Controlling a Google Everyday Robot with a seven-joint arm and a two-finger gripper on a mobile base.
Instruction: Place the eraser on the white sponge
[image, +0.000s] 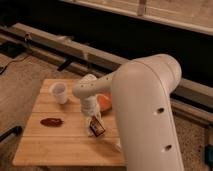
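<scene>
The eraser (96, 127), a small dark block with a red-orange stripe, is tilted at my gripper's fingers, above the wooden table (60, 145) near its middle. My gripper (92, 114) points down directly above the eraser, at or touching its top end. The white sponge is hidden, with my bulky white arm (145, 110) covering the right part of the table.
A white cup (60, 92) stands at the table's back left. A dark red oval blob (51, 121) lies left of the eraser. An orange bowl (104, 101) shows partly behind my wrist. A small pale patch (118, 145) peeks out at the arm's edge.
</scene>
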